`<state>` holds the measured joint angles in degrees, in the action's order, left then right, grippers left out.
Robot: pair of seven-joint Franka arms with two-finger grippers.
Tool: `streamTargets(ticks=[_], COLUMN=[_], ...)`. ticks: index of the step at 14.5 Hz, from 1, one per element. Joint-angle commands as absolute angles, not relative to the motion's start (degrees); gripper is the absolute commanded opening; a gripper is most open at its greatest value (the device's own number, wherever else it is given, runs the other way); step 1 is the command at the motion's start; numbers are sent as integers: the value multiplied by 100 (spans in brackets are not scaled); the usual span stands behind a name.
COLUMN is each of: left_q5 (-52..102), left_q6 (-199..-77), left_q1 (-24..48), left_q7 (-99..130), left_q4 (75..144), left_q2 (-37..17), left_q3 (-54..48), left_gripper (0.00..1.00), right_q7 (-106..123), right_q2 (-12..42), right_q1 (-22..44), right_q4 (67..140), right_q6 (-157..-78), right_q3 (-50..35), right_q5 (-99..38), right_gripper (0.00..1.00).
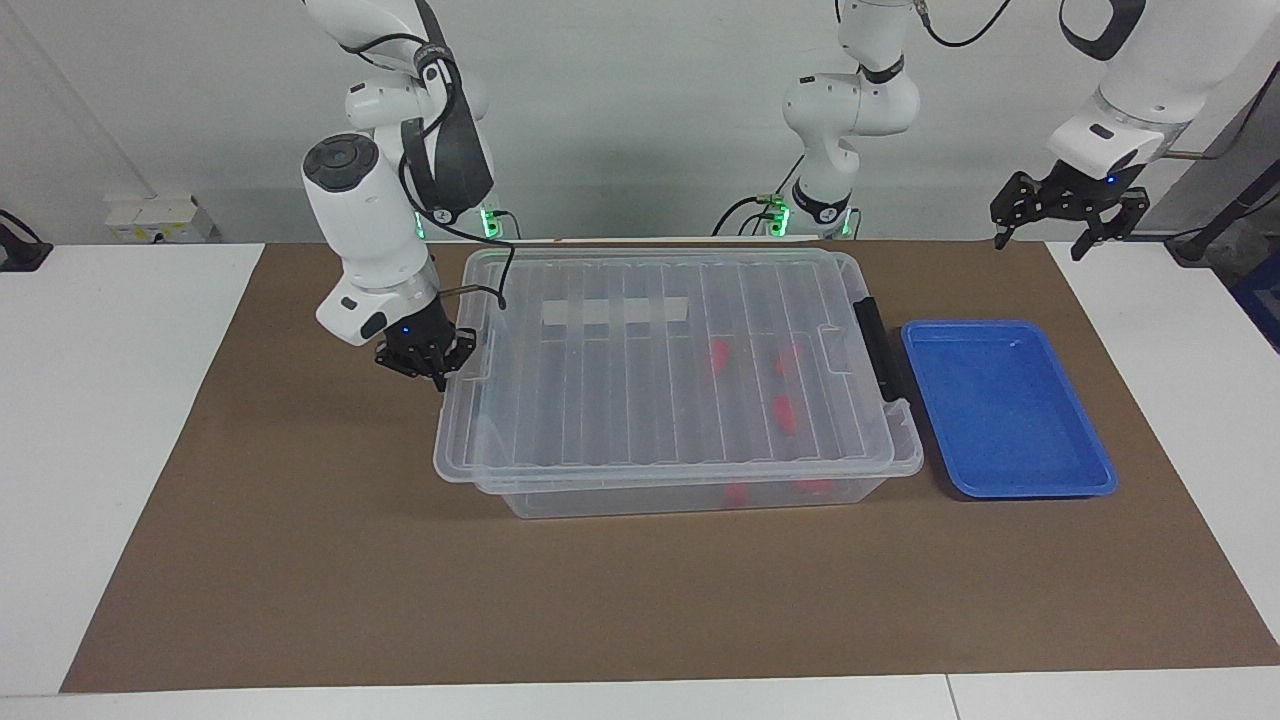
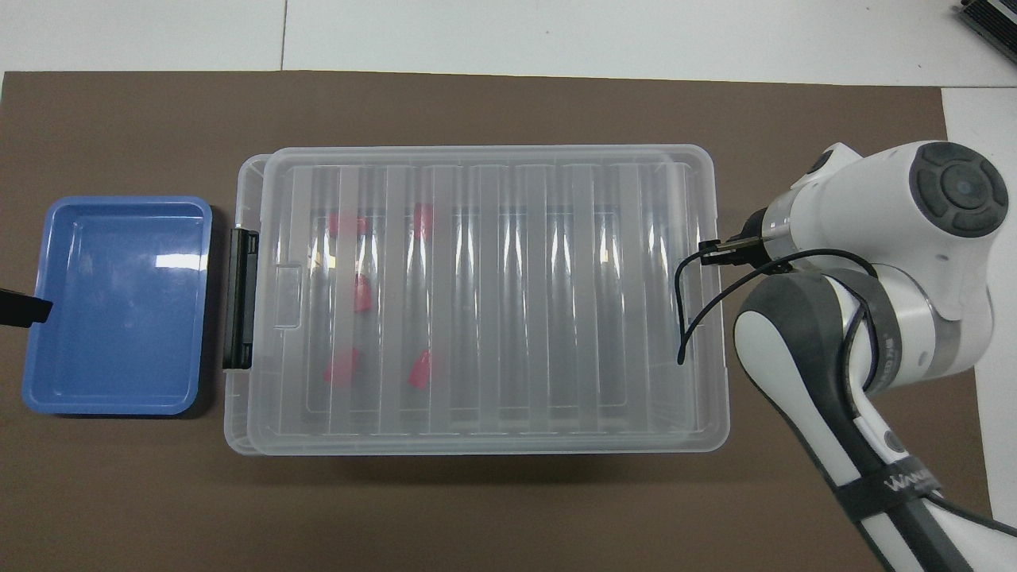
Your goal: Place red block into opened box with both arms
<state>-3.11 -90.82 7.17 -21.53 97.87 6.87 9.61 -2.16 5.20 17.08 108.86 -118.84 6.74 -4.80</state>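
Covering the white desk (image 1: 120, 420), a brown mat (image 1: 300, 580) carries the box (image 1: 660, 400), red blocks (image 1: 785, 412) inside. Right claw (image 1: 428, 362), pressed together, touches its 9 o'clock end; left claw (image 1: 1068, 205) hangs spread.

Even, bright, diffuse illumination from above in both views; shadows soft and short, one dark band on the brown mat (image 2: 508, 508) along the box (image 2: 238, 429) edge nearest the robots; white streaks of glare run down the ribs of the clear lid (image 2: 485, 238), and a small rectangular highlight sits in the blue tray (image 2: 36, 318); red blocks (image 1: 785, 412) appear smeared through the plastic; focus sharp throughout; edge distortion slight.
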Motion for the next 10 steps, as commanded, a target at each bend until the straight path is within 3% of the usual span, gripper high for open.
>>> streamTargets(ticks=[1, 10], left_q5=[-360, -369], left_q6=[-9228, -9202], left_q1=[756, 747], left_q7=[-1970, -1204], left_q4=[9914, 9905], left_q2=[765, 765], left_q3=[757, 501], left_gripper=[100, 100], right_q7=[-237, 149], right_q2=[501, 414], right_q1=[1723, 1565], right_q4=[10942, 10811], right_q6=[-11944, -11769], right_q3=[624, 694], right_q5=[-694, -230], right_gripper=[0, 0])
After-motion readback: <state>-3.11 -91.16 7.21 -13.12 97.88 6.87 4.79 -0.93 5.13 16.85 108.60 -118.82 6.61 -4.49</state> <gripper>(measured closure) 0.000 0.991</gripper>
